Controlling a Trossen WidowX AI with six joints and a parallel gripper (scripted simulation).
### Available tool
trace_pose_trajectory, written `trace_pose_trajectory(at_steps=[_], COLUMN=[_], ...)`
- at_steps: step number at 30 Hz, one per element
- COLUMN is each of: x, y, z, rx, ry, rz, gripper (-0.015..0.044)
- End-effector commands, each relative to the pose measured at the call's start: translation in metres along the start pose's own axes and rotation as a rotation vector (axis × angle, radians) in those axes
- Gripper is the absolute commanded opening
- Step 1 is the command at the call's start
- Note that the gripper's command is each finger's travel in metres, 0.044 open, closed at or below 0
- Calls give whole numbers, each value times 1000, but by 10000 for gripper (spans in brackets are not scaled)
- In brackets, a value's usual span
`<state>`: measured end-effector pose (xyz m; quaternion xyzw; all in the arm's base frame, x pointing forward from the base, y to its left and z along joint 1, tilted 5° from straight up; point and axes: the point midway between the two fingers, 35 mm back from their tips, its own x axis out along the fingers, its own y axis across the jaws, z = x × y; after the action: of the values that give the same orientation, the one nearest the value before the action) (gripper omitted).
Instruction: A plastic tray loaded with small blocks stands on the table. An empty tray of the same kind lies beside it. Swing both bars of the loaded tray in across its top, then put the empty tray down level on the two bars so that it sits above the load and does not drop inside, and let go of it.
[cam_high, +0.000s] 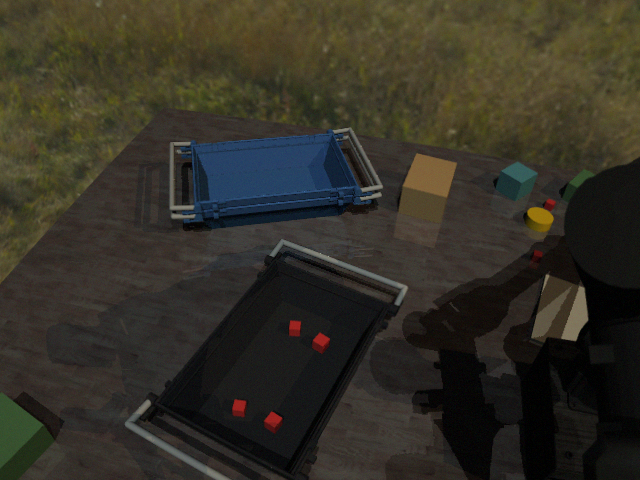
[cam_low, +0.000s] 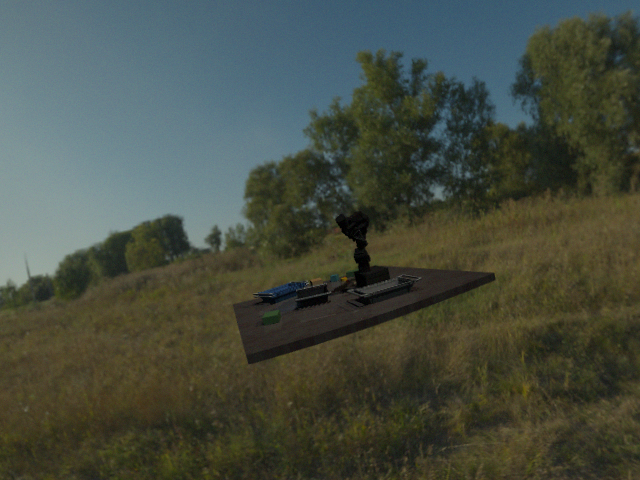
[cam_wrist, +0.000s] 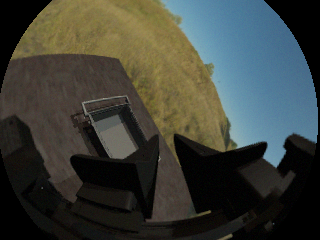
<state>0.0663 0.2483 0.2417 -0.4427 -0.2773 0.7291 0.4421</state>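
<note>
The loaded black tray (cam_high: 206, 372) (cam_low: 312, 297) stands on the table with several red blocks (cam_high: 294, 328) on its floor. Its far wire bar (cam_high: 341, 264) and near wire bar (cam_high: 175, 451) are swung out over its ends. An empty blue tray (cam_high: 279, 202) stands behind it, bars out. An empty grey tray (cam_low: 385, 293) (cam_wrist: 116, 135) stands at the other side, with a bar out beyond its end. My gripper (cam_wrist: 166, 137) is raised high above the table, nearly closed, with a narrow gap and nothing between its fingertips. In the top view its fingers cannot be made out.
An orange block (cam_high: 426, 191), a teal block (cam_high: 515, 180), a yellow disc (cam_high: 539, 219) and small red blocks stand right of the blue tray. A cream block (cam_high: 558, 310) lies near the arm. A green block (cam_high: 20, 434) (cam_low: 270, 317) stands left of the black tray.
</note>
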Motion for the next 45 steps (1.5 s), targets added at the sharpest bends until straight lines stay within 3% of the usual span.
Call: trace_pose_trajectory(at_steps=[1, 18, 32, 36, 45], x=[5, -11, -46, -56, -56], y=[-28, -42, 2, 19, 20], z=[-70, -222, -345, -370, -371], rx=[575, 1677, 2434, 2568, 2570], ry=[243, 753, 1215, 1324, 1325], rz=[31, -167, -638, -797, -799], gripper=[84, 84, 84, 84, 84])
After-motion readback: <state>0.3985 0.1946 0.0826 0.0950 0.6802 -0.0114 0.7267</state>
